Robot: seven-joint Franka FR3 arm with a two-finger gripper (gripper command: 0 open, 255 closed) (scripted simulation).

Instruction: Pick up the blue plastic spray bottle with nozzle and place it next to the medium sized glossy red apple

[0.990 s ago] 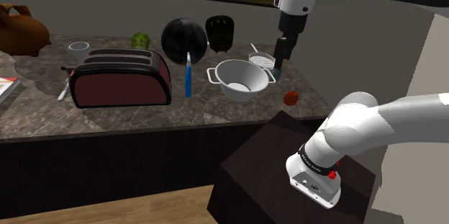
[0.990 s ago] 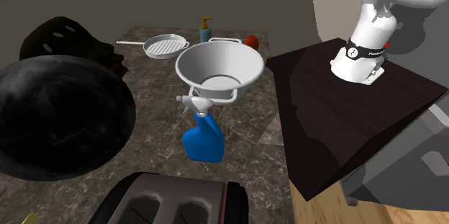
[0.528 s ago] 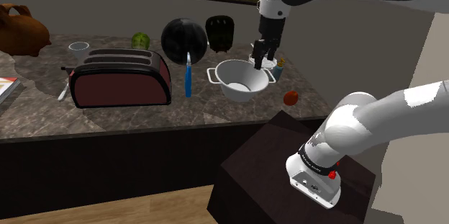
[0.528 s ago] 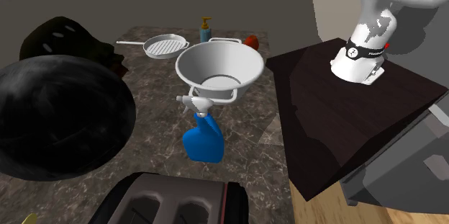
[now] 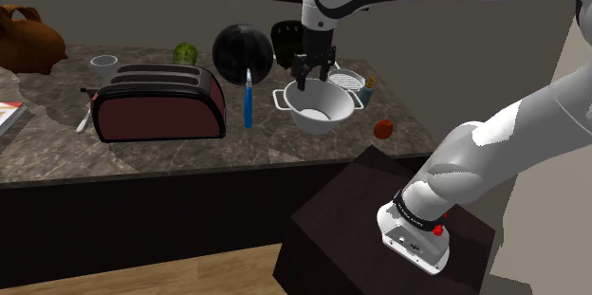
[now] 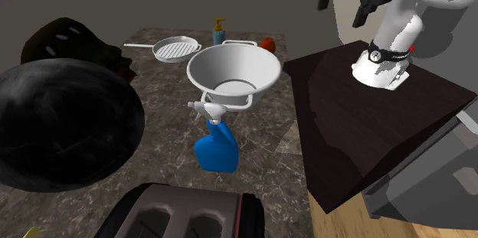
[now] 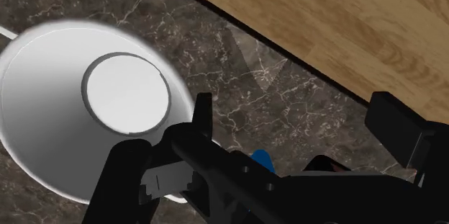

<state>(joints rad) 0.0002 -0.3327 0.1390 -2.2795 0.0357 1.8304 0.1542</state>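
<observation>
Blue spray bottle stands on the table between toaster and white bowl, while my jaws hang apart and empty over that bowl; I judge they should cross to the bottle's neck and drop clear of the bowl's handle before closing.

The counter looks veined stone, the spray bottle glossy, the bowl smooth, the floor wood.
</observation>
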